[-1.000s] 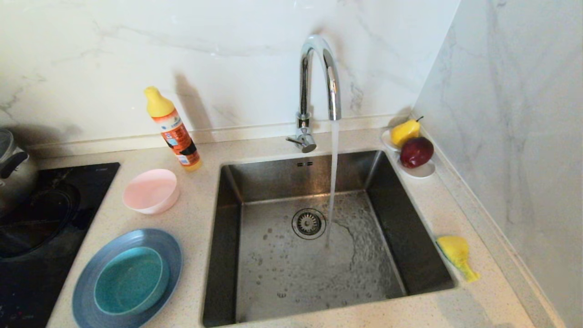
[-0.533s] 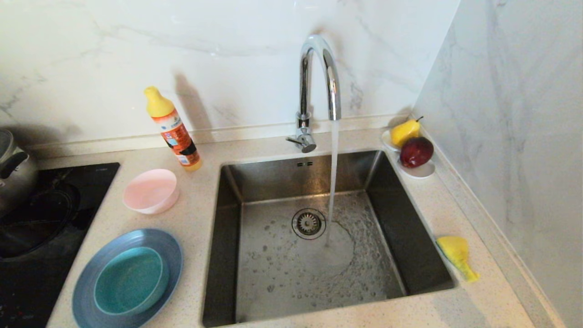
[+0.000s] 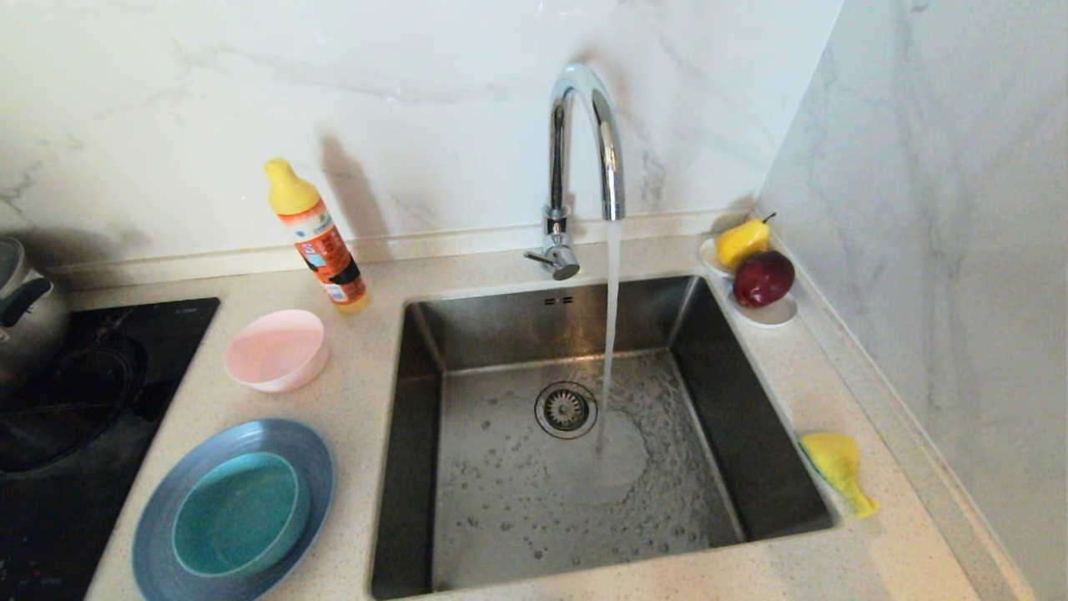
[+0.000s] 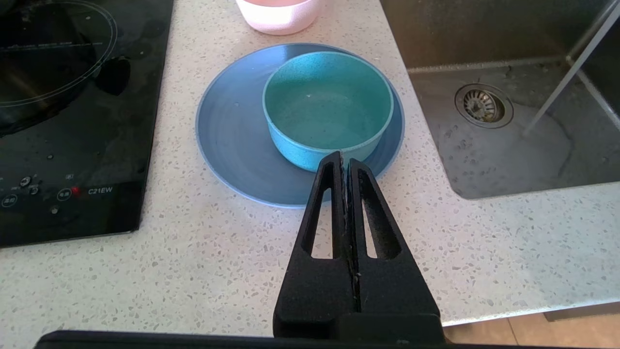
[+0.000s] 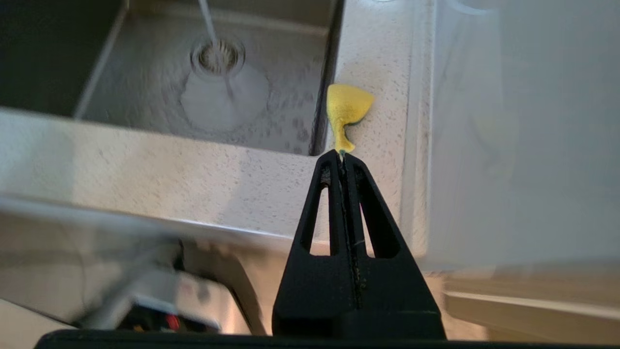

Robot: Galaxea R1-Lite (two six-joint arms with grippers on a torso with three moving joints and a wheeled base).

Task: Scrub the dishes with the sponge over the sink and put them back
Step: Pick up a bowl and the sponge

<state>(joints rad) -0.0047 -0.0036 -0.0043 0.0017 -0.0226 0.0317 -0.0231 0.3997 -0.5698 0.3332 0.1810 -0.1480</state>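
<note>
Yellow sponge [image 3: 837, 472] with its green scouring side lies on the surface [image 3: 834, 568] at the sink's right rim, just beside the basin, untouched. Sink [image 3: 467, 467] is steel, tap [image 3: 584, 142] running, stream landing just beside the drain strainer [image 3: 566, 409]. Dishes sit on the surface left of the sink: teal bowl [image 3: 238, 513] inside the grey-blue plate [image 3: 154, 522], pink bowl [image 3: 275, 351] behind them, apart from the plate. None of them is in the basin.

My right tool [image 5: 343, 154] shows only in its wrist view, fingers pressed together, holding nothing, hanging near the front edge of the surface with the sponge ahead of its tip, apart from it. My left tool [image 4: 343, 156] is parked, also pressed together and empty, just off the near side of the teal bowl; touching or not I cannot tell.

Step, as I judge it: the very start, reaching for the sponge; no scrubbing done. Next move calls for spreading the right tool, dropping over the sponge and pinching its thicker body, not the thin tail. Sponge is soft, so expect it to squash.

Farther out: detergent bottle [image 3: 319, 238] by the back wall, pear [image 3: 741, 242] and red apple [image 3: 763, 278] on a white dish [image 3: 776, 315] in the right corner, black hob [image 3: 83, 401] with a kettle [image 3: 25, 300] at far left.
</note>
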